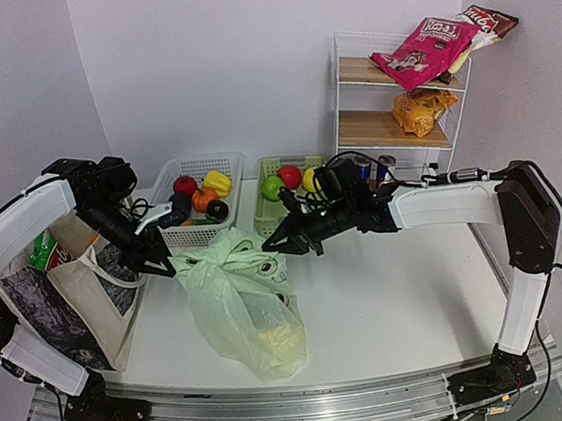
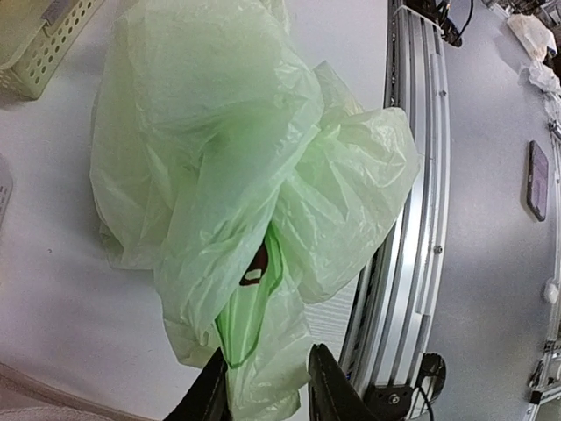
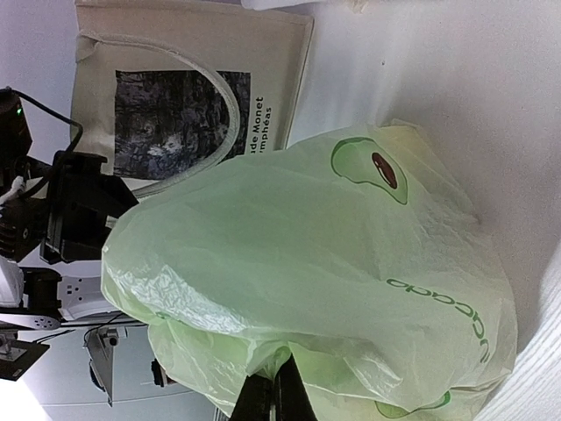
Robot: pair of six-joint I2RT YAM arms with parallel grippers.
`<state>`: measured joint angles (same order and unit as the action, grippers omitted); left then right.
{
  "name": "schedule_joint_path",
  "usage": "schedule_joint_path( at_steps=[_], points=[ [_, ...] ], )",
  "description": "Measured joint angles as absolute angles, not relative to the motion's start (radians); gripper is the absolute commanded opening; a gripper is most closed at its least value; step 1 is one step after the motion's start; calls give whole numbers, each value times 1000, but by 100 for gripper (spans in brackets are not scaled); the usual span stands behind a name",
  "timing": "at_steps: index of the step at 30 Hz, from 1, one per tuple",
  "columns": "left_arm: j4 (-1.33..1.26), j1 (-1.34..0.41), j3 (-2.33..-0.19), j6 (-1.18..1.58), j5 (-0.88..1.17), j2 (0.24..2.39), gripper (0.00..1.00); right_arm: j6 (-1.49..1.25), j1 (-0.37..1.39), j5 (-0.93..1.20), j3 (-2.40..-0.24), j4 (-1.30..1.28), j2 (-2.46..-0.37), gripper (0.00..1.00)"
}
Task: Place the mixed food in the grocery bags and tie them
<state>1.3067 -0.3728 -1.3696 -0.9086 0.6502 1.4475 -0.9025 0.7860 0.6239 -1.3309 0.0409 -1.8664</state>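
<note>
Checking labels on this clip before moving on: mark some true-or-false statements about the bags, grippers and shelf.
1. The plastic bag lies between the left gripper and the right gripper. True.
2. A pink packet lies on the shelf. True.
3. The canvas tote sits on the shelf. False: it sits beside the left gripper.
4. The right gripper is open, clear of the bag. False: it is shut on the plastic bag.
</note>
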Motion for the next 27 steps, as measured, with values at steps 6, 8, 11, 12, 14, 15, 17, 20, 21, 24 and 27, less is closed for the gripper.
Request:
schedule_joint_path(
  at_steps=[6, 8, 11, 12, 14, 15, 17, 20, 21, 24, 27],
  points=[
    [1309, -377, -1373, -903, 644, 1449, 0, -902, 786, 615, -1330, 41, -1866, 0],
    [1312, -377, -1388, -892, 624, 1454, 0, -899, 786, 596, -1319, 44, -1861, 0],
    [1311, -376, -1434, -884, 586, 1468, 0, -889, 787, 573, -1281, 43, -1835, 0],
    [1310, -375, -1449, -882, 572, 1470, 0, -886, 787, 569, -1271, 43, -1827, 0],
    [1309, -374, -1468, -882, 551, 1473, 0, -880, 788, 557, -1256, 44, -1811, 0],
    [1309, -374, -1472, -882, 543, 1473, 0, -877, 789, 552, -1249, 46, -1803, 0],
    [1309, -374, -1473, -882, 525, 1473, 0, -872, 791, 543, -1231, 53, -1784, 0],
    [1308, -374, -1472, -882, 507, 1473, 0, -865, 794, 531, -1199, 57, -1753, 0],
    [1307, -375, -1472, -882, 500, 1473, 0, -864, 795, 526, -1188, 59, -1741, 0],
    [1288, -375, -1469, -880, 469, 1473, 0, -857, 799, 510, -1163, 59, -1711, 0],
    [1237, -374, -1449, -860, 431, 1469, 0, -850, 805, 487, -1131, 55, -1682, 0]
  ],
)
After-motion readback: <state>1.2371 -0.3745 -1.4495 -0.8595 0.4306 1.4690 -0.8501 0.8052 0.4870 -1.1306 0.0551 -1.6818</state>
